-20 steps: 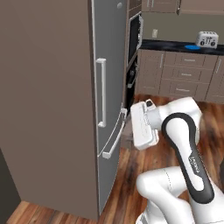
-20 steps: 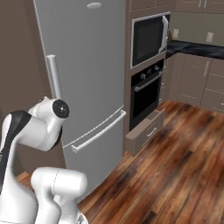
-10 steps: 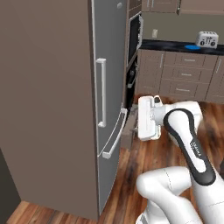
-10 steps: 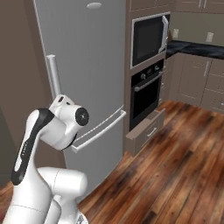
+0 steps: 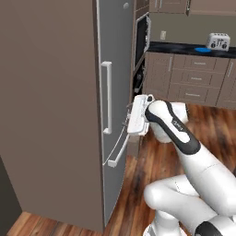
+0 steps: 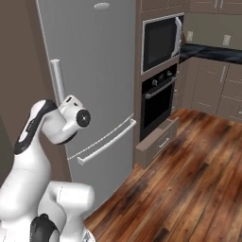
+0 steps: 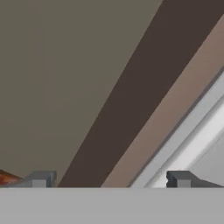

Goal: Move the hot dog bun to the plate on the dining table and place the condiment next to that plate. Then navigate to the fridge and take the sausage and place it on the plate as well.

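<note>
The grey fridge (image 5: 115,55) stands with its doors shut, an upright handle (image 5: 107,97) on the upper door and a long bar handle (image 5: 116,154) on the lower one. My gripper (image 5: 129,119) is held close to the fridge's front, level with the lower part of the upright handle. In the hand view my gripper (image 7: 109,179) is open, with nothing between the fingertips (image 7: 41,178). In the right base view the fridge (image 6: 101,71) rises behind my hand (image 6: 71,105). The hot dog bun, plate, condiment and sausage are out of view.
Right of the fridge is a tall unit with a microwave (image 6: 160,42) and an oven (image 6: 158,101), with a drawer (image 6: 158,141) pulled out below. A toaster (image 5: 217,41) sits on the dark back counter. Wooden floor (image 6: 189,189) lies open to the right.
The arm has swung forward and carried the hand closer to the fridge door, near the lower end of the upright handle. The gripper has stayed open.
</note>
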